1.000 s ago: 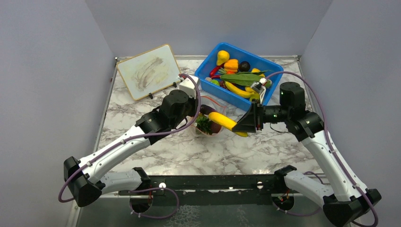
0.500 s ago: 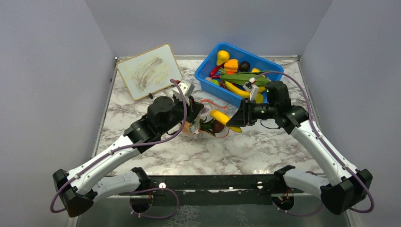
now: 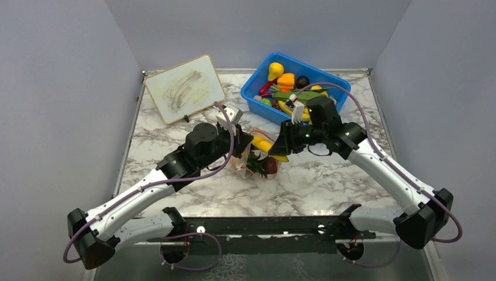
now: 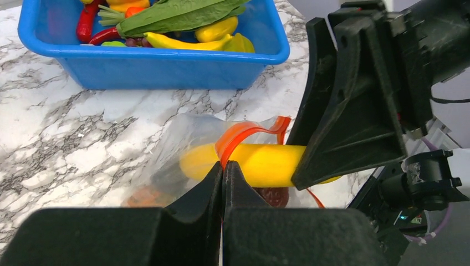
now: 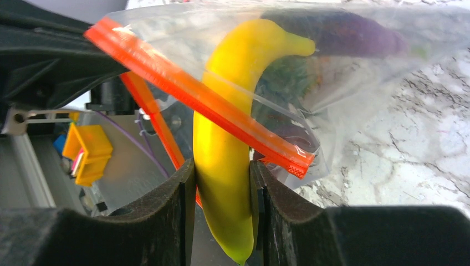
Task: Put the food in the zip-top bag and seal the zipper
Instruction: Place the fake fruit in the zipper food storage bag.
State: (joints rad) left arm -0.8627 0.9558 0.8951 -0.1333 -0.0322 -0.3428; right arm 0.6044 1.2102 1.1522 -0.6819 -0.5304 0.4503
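The clear zip-top bag (image 3: 258,162) hangs at mid-table, and my left gripper (image 3: 244,144) (image 4: 223,166) is shut on its red-orange zipper (image 4: 244,132) (image 5: 188,91), holding the mouth up. A yellow banana (image 3: 264,146) (image 4: 260,164) (image 5: 226,116) is pinched in my right gripper (image 3: 281,148) (image 5: 221,169). The banana's far end reaches past the zipper strip into the bag (image 5: 343,61). Inside the bag sit a dark red round fruit (image 3: 271,166) (image 4: 273,196) and green leaves (image 3: 255,165).
Behind the bag, at the back right, a blue bin (image 3: 252,88) (image 4: 155,71) holds more toy fruit, peppers and a long green leaf. A small whiteboard (image 3: 184,88) leans at the back left. Both arms crowd the middle of the marble table.
My right gripper has carried the banana leftward, so its end now sits in the bag's mouth. The left arm has shifted slightly with the bag, still holding the zipper.
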